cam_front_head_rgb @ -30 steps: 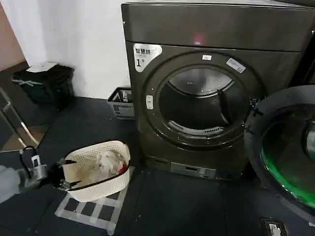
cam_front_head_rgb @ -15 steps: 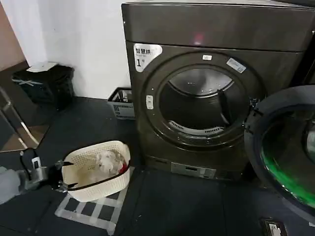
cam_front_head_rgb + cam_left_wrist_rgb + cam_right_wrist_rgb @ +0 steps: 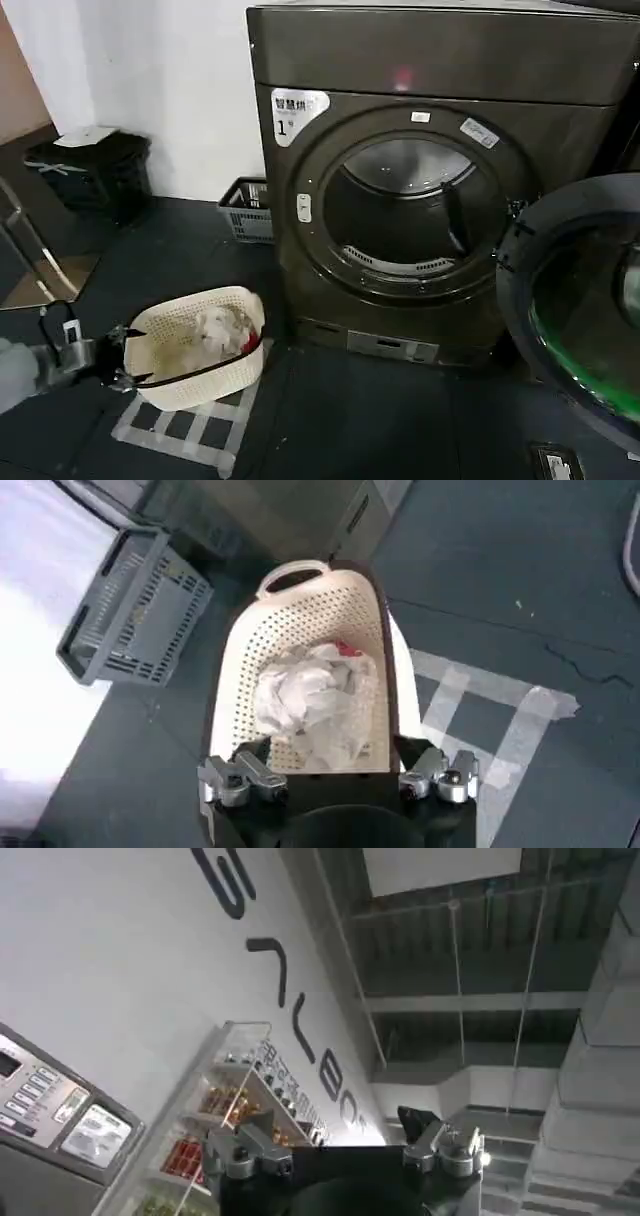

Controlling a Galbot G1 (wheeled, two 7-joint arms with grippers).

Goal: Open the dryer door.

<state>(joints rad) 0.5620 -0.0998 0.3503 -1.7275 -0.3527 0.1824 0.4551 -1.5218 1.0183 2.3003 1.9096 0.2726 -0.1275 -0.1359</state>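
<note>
The dryer (image 3: 420, 190) stands against the back wall with its mouth wide open, drum bare to the room. The dryer door (image 3: 575, 300) hangs swung right out to the right as we see it, its black inner face turned toward us, with a green glint low in the glass.

The left arm reaches in low from the left, close to the floor. The left gripper (image 3: 125, 357) points at the near end of a cream laundry basket (image 3: 235, 300), its fingers (image 3: 245, 777) spread apart on either side of the basket's dark rim, not clamped on it. White laundry (image 3: 305, 695) lies crumpled inside. The basket sits on a taped square (image 3: 180, 430) on the dark floor, just in front of the dryer's left corner.

The right gripper (image 3: 340, 1148) is tipped upward toward a wall with large letters and a shelf of bottles; its fingers stand apart, holding nothing.

A grey crate (image 3: 245, 210) rests by the wall beside the dryer.
</note>
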